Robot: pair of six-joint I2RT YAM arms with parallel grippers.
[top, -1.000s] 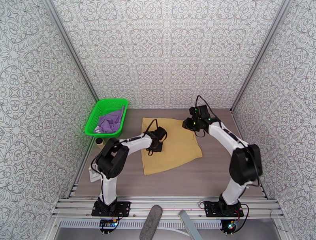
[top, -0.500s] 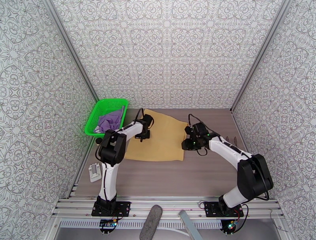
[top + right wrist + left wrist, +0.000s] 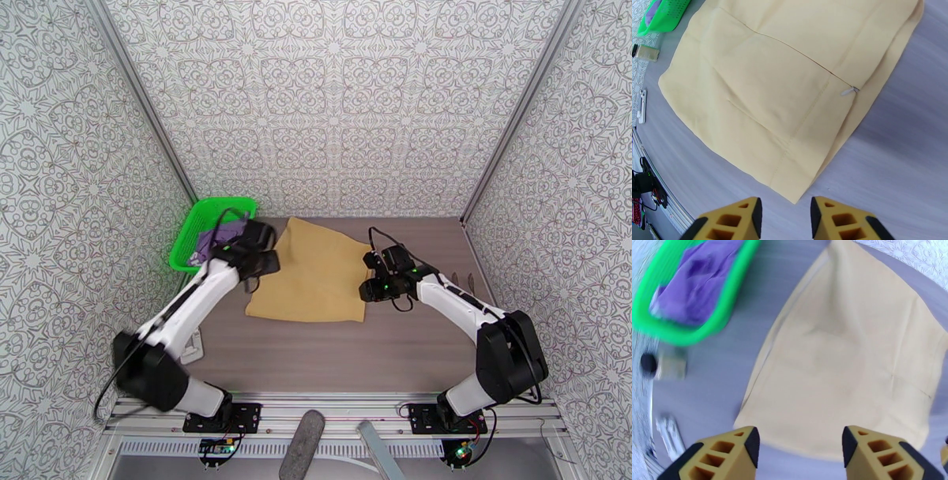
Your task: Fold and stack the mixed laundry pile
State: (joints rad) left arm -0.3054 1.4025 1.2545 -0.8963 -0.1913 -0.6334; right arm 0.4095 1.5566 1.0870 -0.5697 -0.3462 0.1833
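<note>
Wood-grain table point(image 3: 411, 347), patterned walls; top view: mustard-tan garment point(image 3: 312, 272) lies flat mid-table, layered, one arm at each side edge; we judge risk: fingers catching single layer would undo fold, or cloth slides on smooth table.
Left wrist view: left gripper point(image 3: 800, 441) spread, empty, over garment's edge; green basket point(image 3: 683, 336) holds purple T-shirt point(image 3: 699, 275), bunched; mesh may snag it on lift, dragging basket.
Right wrist view: right gripper point(image 3: 785, 213) spread, empty, above garment corner.
</note>
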